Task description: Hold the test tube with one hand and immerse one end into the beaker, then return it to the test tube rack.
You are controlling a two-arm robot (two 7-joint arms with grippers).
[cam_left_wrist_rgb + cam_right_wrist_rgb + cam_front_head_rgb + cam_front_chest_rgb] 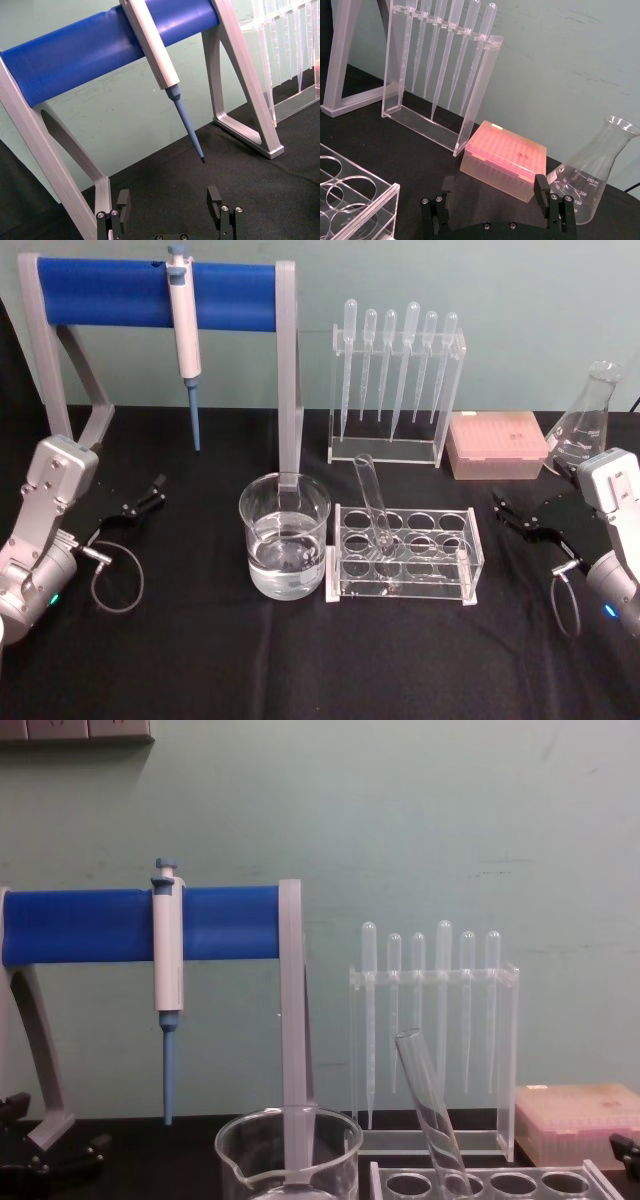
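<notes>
Test tube: stands tilted at the left end of the rack, mouth leaning back-left, just right of the beaker.
Right gripper: jaws spread, empty, beside the rack; nearer arm.
Left gripper: jaws spread, empty, well left of the beaker.

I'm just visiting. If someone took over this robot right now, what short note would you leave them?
Grippers: left gripper open, empty, parked far left; right gripper open, empty, parked far right.
Things: test tube leans in the rack; beaker with clear liquid stands just left of it.
Done: nothing evident.
To do: lift tube, dip one end, return it to the rack.
</notes>
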